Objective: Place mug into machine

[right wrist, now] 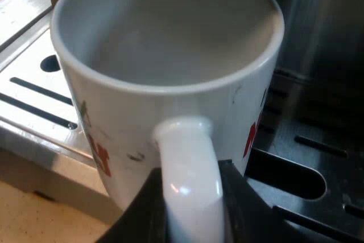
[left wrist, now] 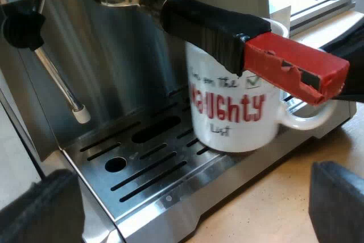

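A white mug (left wrist: 233, 112) with red lettering is on or just above the slotted drip tray (left wrist: 151, 189) of the espresso machine (left wrist: 108, 44); I cannot tell if it touches. The holder's black handle (left wrist: 210, 27) with its red end (left wrist: 296, 66) is locked in the machine's front, right over the mug. My right gripper (right wrist: 190, 200) is shut on the mug's handle (right wrist: 190, 163), one black finger (right wrist: 139, 211) on each side. That gripper shows as a dark shape (left wrist: 351, 64) beside the red end. My left gripper (left wrist: 193, 197) is open in front of the tray, holding nothing.
A steam wand (left wrist: 60, 86) with a white tip hangs beside the mug over the tray, under a black knob (left wrist: 23, 27). The wooden tabletop (left wrist: 267, 203) lies before the machine. A metal rail (left wrist: 321, 7) runs beyond the mug.
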You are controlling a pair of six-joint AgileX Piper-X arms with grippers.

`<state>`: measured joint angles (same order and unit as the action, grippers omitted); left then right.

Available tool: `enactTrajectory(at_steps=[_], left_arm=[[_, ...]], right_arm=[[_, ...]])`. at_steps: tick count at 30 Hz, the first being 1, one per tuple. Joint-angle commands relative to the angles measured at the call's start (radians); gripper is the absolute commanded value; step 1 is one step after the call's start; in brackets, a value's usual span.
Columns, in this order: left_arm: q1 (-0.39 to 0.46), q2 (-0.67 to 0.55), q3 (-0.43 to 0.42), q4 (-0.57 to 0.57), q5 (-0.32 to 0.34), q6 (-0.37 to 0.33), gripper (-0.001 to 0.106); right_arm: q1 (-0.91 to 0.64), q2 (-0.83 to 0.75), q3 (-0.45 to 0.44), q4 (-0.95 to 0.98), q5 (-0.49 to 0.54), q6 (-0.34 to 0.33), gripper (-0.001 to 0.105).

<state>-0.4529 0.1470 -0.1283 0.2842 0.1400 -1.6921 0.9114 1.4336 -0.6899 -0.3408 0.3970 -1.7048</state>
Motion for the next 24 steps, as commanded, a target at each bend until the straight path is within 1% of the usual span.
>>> enactTrajectory(at_steps=[1, 2, 4, 5, 6, 7, 8, 9, 11, 13, 16, 19, 21, 24], left_arm=[[-0.004, 0.001, -0.002, -0.014, -0.014, -0.009, 0.081], [-0.004, 0.001, -0.002, -0.014, -0.014, -0.009, 0.081], [-0.004, 0.001, -0.002, -0.017, -0.014, -0.009, 0.081], [-0.004, 0.001, -0.002, -0.017, -0.014, -0.009, 0.081], [-0.004, 0.001, -0.002, -0.017, -0.014, -0.009, 0.081], [-0.004, 0.001, -0.002, -0.017, -0.014, -0.009, 0.081], [-0.004, 0.001, -0.002, -0.017, -0.014, -0.009, 0.081], [-0.004, 0.001, -0.002, -0.017, -0.014, -0.009, 0.081], [-0.004, 0.001, -0.002, -0.017, -0.014, -0.009, 0.081], [-0.004, 0.001, -0.002, -0.017, -0.014, -0.009, 0.081], [-0.004, 0.001, -0.002, -0.017, -0.014, -0.009, 0.081], [-0.004, 0.001, -0.002, -0.017, -0.014, -0.009, 0.081], [-0.004, 0.001, -0.002, -0.017, -0.014, -0.009, 0.081], [-0.004, 0.001, -0.002, -0.019, -0.014, -0.009, 0.081]], right_arm=[[0.001, 0.015, -0.031, -0.067, 0.018, -0.005, 0.0], [0.001, 0.027, -0.037, -0.067, 0.009, -0.005, 0.0], [0.001, 0.047, -0.051, -0.067, -0.009, -0.031, 0.0], [0.001, 0.063, -0.063, -0.067, -0.025, -0.071, 0.004], [0.001, 0.064, -0.065, -0.067, -0.027, -0.071, 0.005], [0.001, 0.076, -0.078, -0.067, -0.051, -0.082, 0.017], [0.001, 0.083, -0.084, -0.067, -0.06, -0.082, 0.026], [0.001, 0.086, -0.088, -0.067, -0.06, -0.082, 0.031], [0.001, 0.088, -0.092, -0.067, -0.048, -0.082, 0.047], [0.001, 0.085, -0.092, -0.067, 0.0, -0.08, 0.051], [0.001, 0.073, -0.092, -0.055, 0.01, -0.071, 0.051], [0.003, 0.041, -0.079, -0.037, -0.01, -0.064, 0.051], [0.003, 0.018, -0.058, -0.041, -0.014, -0.064, 0.051], [0.003, -0.019, 0.004, -0.078, -0.014, -0.064, 0.051]])
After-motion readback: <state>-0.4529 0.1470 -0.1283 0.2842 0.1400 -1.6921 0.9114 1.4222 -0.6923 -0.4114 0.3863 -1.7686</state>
